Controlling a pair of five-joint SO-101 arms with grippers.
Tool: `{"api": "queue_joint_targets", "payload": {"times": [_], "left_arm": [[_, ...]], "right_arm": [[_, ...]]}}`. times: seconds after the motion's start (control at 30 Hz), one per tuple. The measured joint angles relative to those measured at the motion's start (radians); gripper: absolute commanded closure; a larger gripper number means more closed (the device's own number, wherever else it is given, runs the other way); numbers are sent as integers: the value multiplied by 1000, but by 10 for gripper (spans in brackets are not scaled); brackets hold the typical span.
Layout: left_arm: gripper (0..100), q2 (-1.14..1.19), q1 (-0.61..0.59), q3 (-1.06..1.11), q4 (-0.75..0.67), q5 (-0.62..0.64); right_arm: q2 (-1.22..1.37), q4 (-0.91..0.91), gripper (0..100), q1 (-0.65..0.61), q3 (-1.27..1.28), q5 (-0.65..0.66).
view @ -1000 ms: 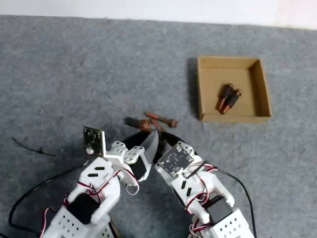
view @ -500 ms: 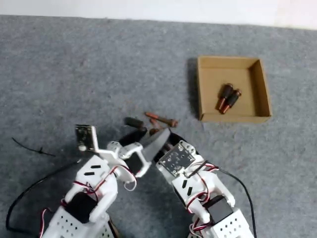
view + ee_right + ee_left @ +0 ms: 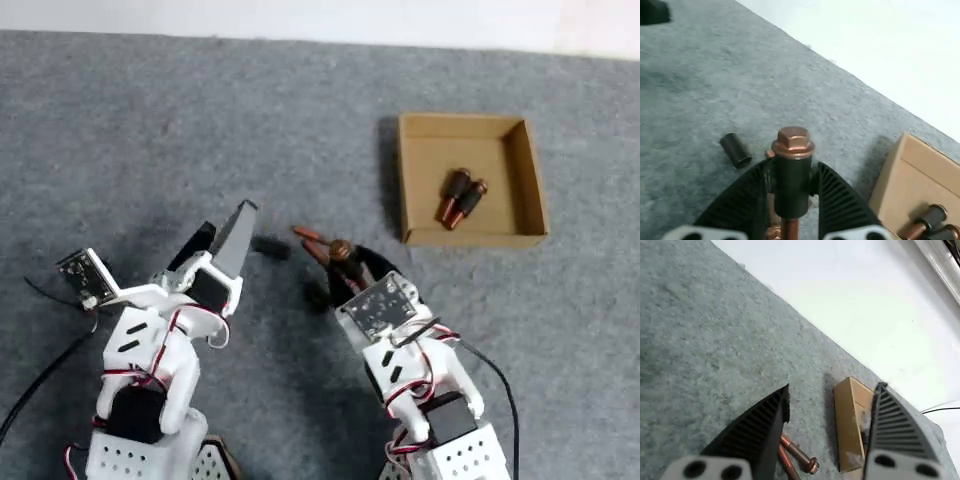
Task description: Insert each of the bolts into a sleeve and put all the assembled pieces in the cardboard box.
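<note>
High view: two assembled pieces are counted inside the cardboard box. One bolted sleeve is clamped in the right gripper. Two loose bolts and two empty sleeves are noted on the mat. The left gripper is held open.

Copper bolt in black sleeve upright, loose sleeve lying near bolts, two assembled pieces in cardboard box.

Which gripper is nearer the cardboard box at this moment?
Right. The right gripper, shut on a sleeved bolt, sits close to the near corner of the cardboard box. The left gripper, open, is farther off, on the other side of the loose bolts.
</note>
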Motion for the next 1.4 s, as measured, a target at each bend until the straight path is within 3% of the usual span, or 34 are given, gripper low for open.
{"api": "queue_joint_targets", "payload": {"times": [0.23, 0.47, 0.7, 0.9, 1.1, 1.4], "left_arm": [[999, 0, -2, 0, 0, -14], [995, 0, -41, 15, 0, -152], [995, 2, -104, 135, -164, -164], [995, 0, -104, 140, -210, -164], [995, 0, -104, 140, -210, -164], [995, 0, -104, 140, -213, -164]], "right_arm": [[0, -5, 995, 64, 0, 0], [0, -5, 995, 112, 0, 0], [0, -6, 995, 173, 0, -2], [26, -52, 995, 259, -14, -117], [311, -118, 995, 272, -176, -129], [1076, -161, 995, 381, -687, -129]]}}
